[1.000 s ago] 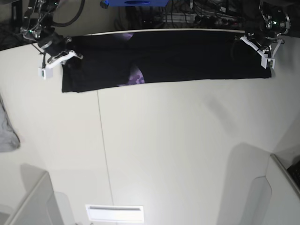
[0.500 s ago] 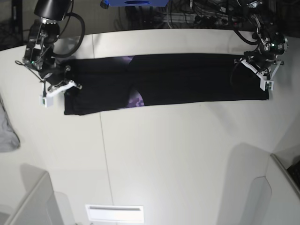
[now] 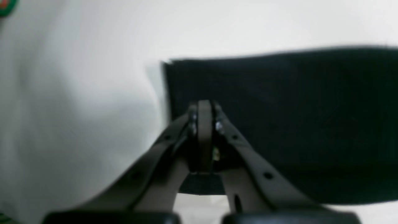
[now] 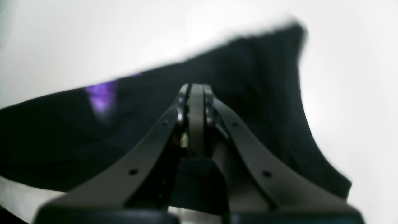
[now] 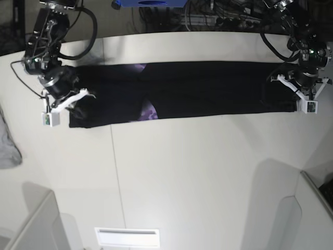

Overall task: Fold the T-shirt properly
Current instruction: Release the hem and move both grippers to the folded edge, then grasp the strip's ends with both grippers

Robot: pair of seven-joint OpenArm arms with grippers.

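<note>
A bare stretch of pale counter (image 5: pixel 182 172) fills the near side, with a light grey cloth (image 5: pixel 8 148) at its edge. Beyond it the black T-shirt (image 5: pixel 203 88) lies as a long, flat band across the far part of the counter, a purplish patch (image 5: pixel 150 112) showing near its middle. The left hand (image 5: pixel 304 99) is shut and empty above the shirt's one end and the right hand (image 5: pixel 70 101) is shut and empty above the other.

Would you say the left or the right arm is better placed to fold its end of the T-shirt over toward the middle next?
Neither clearly. The left gripper and the right gripper are each shut and empty above an opposite end of the black T-shirt, which lies flat on the counter. The right sits nearer the purple neck patch.
</note>
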